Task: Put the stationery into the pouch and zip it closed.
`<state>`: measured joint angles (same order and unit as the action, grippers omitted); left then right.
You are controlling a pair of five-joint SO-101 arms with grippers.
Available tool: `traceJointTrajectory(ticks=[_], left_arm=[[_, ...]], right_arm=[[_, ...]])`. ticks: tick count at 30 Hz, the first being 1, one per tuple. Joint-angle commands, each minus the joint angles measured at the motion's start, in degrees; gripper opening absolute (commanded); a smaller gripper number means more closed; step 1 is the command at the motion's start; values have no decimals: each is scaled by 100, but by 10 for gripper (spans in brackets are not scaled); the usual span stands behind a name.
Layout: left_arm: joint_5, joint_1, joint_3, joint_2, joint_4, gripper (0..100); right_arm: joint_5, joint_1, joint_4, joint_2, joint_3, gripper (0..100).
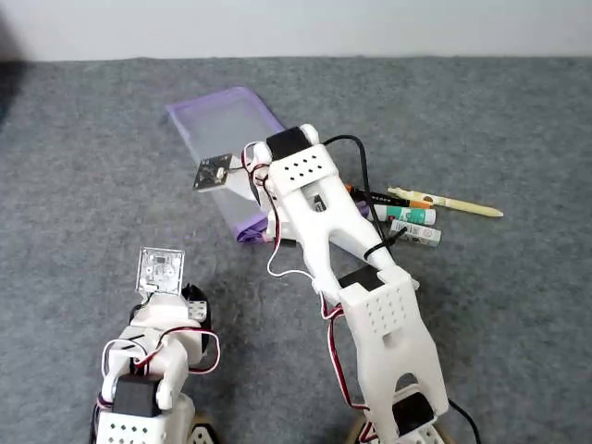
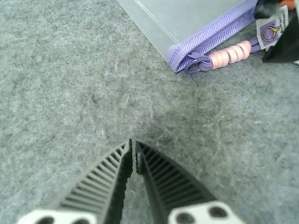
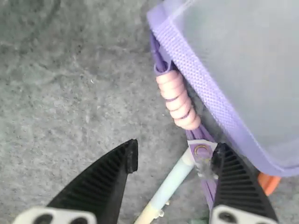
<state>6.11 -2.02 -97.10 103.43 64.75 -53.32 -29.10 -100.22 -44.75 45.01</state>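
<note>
A: Left gripper (image 2: 133, 145), seven o'clock on the grey felt (image 2: 70, 93)?
B: Pressed together; open felt all round it.
A: Right gripper (image 3: 177, 147)?
B: Spread beside the pink coiled zip pull (image 3: 175, 102), at the six o'clock end of the translucent, purple-edged pouch (image 1: 222, 125). Stationery (image 1: 421, 215) lies on the felt at the pouch's three o'clock, outside it. White wall (image 1: 370, 28) bounds twelve o'clock.
</note>
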Motion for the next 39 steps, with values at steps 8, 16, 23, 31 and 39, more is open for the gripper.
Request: traceJointTrajectory(ticks=[8,16,23,31,39], left_arm=[[-26,44,57,9,-123,14],[-26,44,57,9,-123,14],[-26,44,57,9,-123,14],[-26,44,57,9,-123,14],[-26,44,57,9,-123,14]], right_arm=[[-369,-215,-84,-127,369,270],[-466,-338,374,-505,378,270],[-475,-382,400,-321,607,270],[-484,-409,549,-523,791,270],[-448,-611,655,-1121,818,269]])
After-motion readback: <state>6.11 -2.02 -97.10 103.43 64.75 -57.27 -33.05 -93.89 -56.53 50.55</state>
